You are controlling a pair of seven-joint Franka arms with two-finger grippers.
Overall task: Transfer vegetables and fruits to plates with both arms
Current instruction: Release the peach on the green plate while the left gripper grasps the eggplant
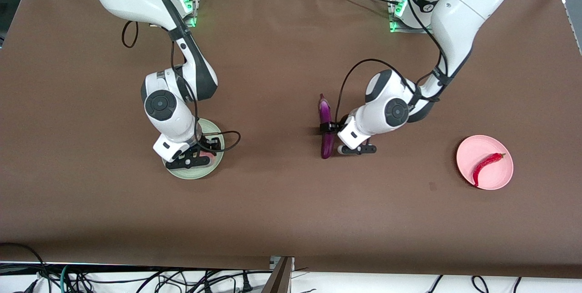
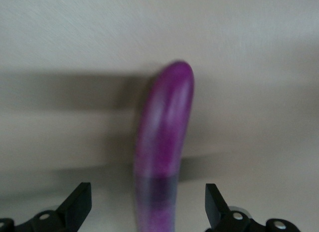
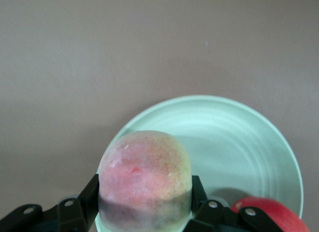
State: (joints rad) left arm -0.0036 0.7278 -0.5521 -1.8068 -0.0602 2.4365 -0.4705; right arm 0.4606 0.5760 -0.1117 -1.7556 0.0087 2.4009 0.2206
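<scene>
Brown matte cloth covers the wide table [image 1: 282, 202], with metal frame corners at its edges and loose black cables below the edge nearest the front camera. Taking the glossy purple eggplant [image 1: 325, 127] near the table's middle as landmark: it lies long and slim on the cloth, and the left claw [image 1: 328, 128] is down over its middle, fingers [image 2: 77, 204] spread wide apart to either side of it and not clamped. Well toward the right arm's end from the eggplant sits the round, pale mint green plate [image 1: 213, 165]; the right claw [image 1: 200, 147] is just over it, clamped on the round yellow-green fruit [image 3: 144, 174] with its pink blotch. A round red fruit [image 3: 266, 214] lies on that plate beside it. Well toward the left arm's end from the eggplant, and nearer the front camera, the light pink plate [image 1: 470, 149] carries the thin curved red chili pepper [image 1: 485, 165].
</scene>
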